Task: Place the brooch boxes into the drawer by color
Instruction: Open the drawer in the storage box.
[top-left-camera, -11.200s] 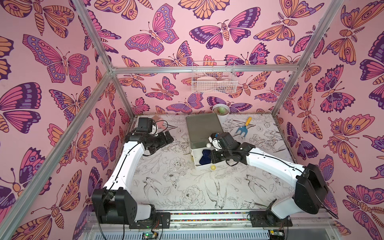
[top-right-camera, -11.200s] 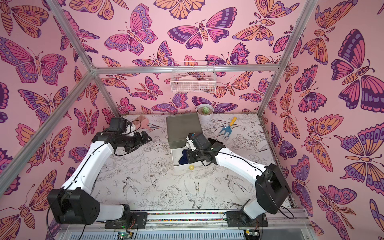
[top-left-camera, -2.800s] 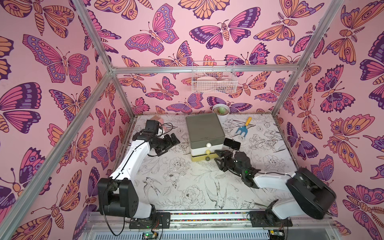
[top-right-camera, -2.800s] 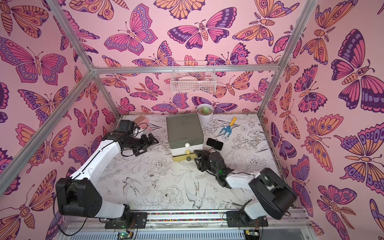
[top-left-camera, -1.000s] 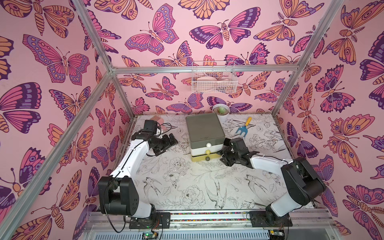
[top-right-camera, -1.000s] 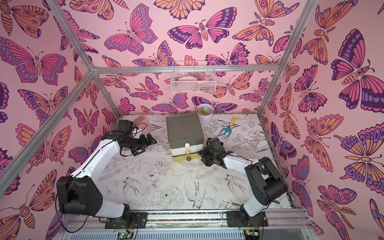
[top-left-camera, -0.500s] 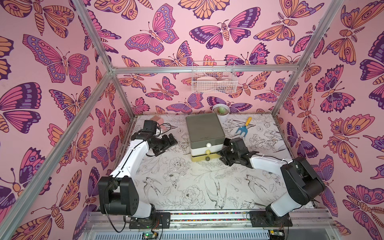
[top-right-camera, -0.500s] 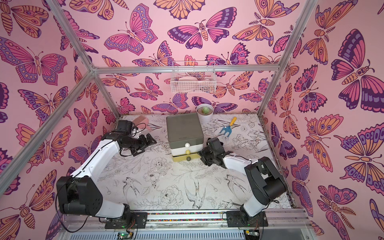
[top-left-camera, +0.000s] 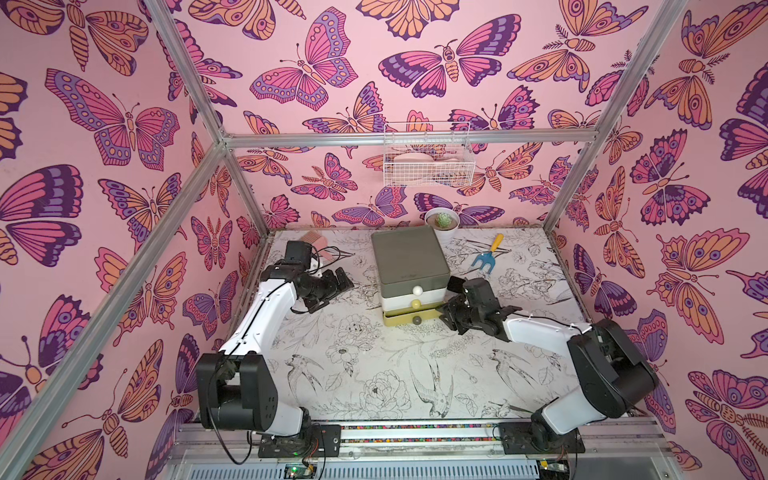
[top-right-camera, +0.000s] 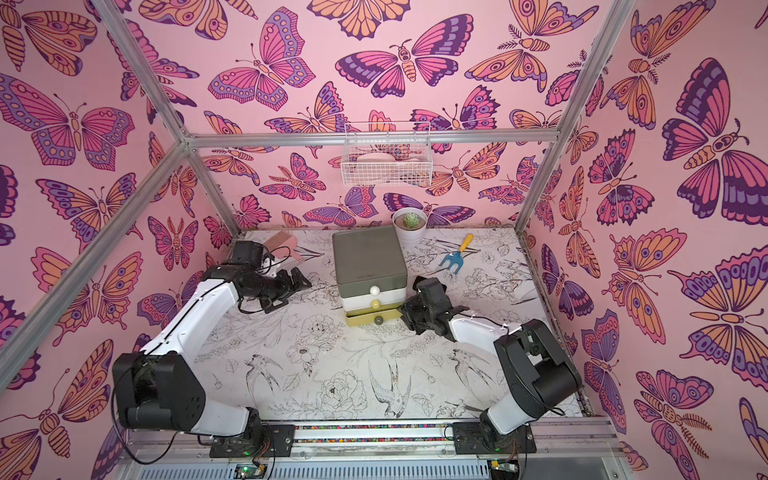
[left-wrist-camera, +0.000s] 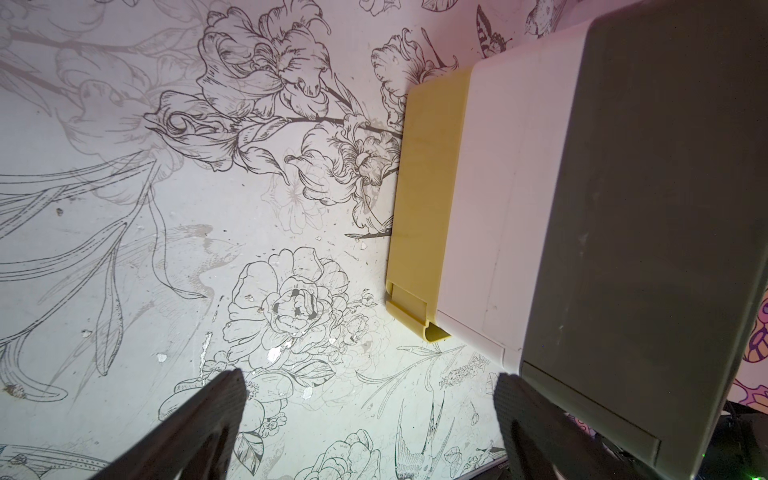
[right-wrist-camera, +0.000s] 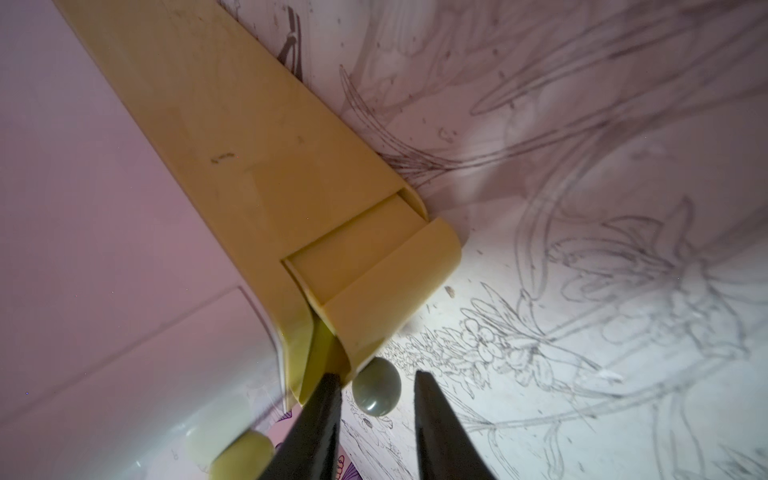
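At the back middle of the table (top-left-camera: 374, 374): a small boxy plastic drawer chest (top-left-camera: 409, 259) with a grey-green top tier, a white middle tier and a yellow bottom tier. Its front faces the table's near edge.
Ball knobs: a white knob (top-left-camera: 417, 289) on the top tier, a yellow knob (top-left-camera: 414, 304) on the middle tier, and a grey-green knob (right-wrist-camera: 376, 390) on the bottom tier.
Yellow bottom drawer (top-left-camera: 399, 321): it stands out a little from the chest's front, while the two tiers above sit flush.
Inside of the tiers: hidden, but for a thin strip of the bottom drawer behind its front.
Right gripper (right-wrist-camera: 376, 374): low at the chest's right front corner, reaching to the right end of the yellow bottom drawer's front. Its dark fingers (right-wrist-camera: 322, 419) are to the right of the grey-green knob.
Right jaws: a narrow gap, slightly wider than the knob. Both fingers are a little way from the knob and table shows between them, so it is not clamped.
Left gripper (top-left-camera: 340, 282): above bare table to the left of the chest, apart from it.
Left jaws: spread wide, with only printed table between them.
Back edge of the table: a white pot with a small green succulent (top-left-camera: 442, 224), just beside the chest's back right corner.
Back right part of the table: a toy garden fork (top-left-camera: 486, 255) with blue tines and a yellow handle, lying flat.
Back left corner: a pink comb (top-right-camera: 282, 241) behind the left arm.
Back wall: a white wire basket (top-left-camera: 428, 160) hanging on the rail; I cannot make out its pale contents.
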